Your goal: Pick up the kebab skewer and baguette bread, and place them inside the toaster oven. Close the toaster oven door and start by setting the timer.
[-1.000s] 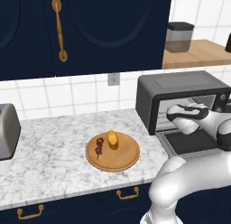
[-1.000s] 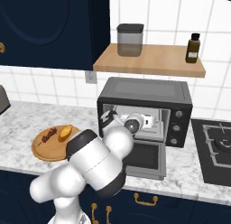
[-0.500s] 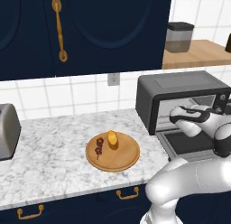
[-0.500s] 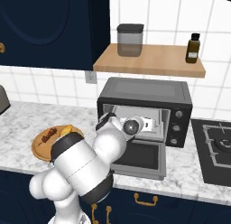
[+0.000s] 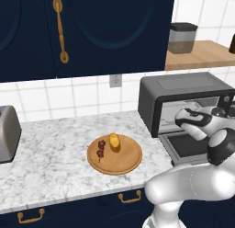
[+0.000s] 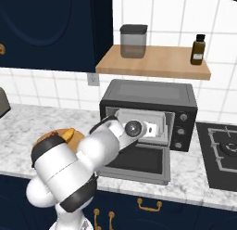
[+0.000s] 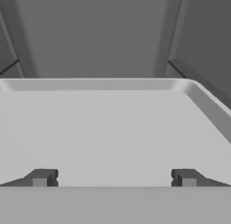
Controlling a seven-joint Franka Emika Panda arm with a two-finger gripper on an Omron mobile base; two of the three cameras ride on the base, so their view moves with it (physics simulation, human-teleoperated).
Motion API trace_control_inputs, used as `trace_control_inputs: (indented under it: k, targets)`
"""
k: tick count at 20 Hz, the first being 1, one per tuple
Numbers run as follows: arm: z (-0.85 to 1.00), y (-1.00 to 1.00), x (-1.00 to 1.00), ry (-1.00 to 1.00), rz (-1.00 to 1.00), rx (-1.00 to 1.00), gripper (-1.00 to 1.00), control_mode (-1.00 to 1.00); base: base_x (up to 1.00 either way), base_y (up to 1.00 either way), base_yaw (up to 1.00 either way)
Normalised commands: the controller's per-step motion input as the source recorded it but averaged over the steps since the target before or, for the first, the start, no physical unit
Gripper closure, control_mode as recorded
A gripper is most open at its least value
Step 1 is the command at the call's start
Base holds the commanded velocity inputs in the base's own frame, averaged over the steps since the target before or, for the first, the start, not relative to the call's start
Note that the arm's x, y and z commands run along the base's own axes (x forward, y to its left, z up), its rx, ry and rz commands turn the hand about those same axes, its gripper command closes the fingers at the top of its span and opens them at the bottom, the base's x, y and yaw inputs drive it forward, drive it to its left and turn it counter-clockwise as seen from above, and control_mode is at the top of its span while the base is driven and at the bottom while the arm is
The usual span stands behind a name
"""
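A rendered kitchen with a white marble counter point(image 5: 55, 149) under dark navy cabinets. At centre of the left base view sits a round wooden plate point(image 5: 114, 154). On it lie the kebab skewer point(image 5: 100, 148), a short thin stick threaded with dark red and brown chunks, and just beside it to the right the baguette bread point(image 5: 114, 141), a stubby golden-orange oval. In the right base view the bread shows at centre left, partly behind the robot's elbow point(image 6: 68, 133).

At the right of the left base view stands the toaster oven point(image 5: 183, 91), a boxy dark grey unit against the white tiled wall. The toaster oven door point(image 6: 139, 164) is dropped open and lies flat in front of the cavity, its dark glass facing up. Knobs point(image 6: 179, 130) run down the oven's right side.

The white arm reaches into the oven's mouth, above the open door. In the hand view the gripper point(image 7: 113, 178) faces a pale grey tray point(image 7: 113, 128) with a raised rim inside the oven; its two dark fingertips point(image 7: 41, 177) stand wide apart at the bottom of the frame, holding nothing.

A wooden shelf point(image 6: 152, 62) above the oven carries a grey canister point(image 6: 133, 40) and a brown bottle point(image 6: 198, 49). A silver slot toaster point(image 5: 7, 134) sits at the far left.
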Motion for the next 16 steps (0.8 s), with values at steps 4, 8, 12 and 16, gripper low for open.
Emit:
trace_control_inputs:
  k: [4, 8, 12, 16]
  targets:
    - [-0.51, 0.0, -0.5, 0.06, -0.02, 0.0, -1.0, -1.0, 0.0, 0.0, 0.0]
    - [-0.5, 0.0, -0.49, 0.03, -0.02, 0.0, -1.0, -1.0, 0.0, 0.0, 0.0]
    - [-0.47, 0.0, -0.5, 0.02, -0.01, 0.0, -1.0, -1.0, 0.0, 0.0, 0.0]
    - [-0.47, 0.0, -0.52, 0.03, -0.02, 0.0, -1.0, -1.0, 0.0, 0.0, 0.0]
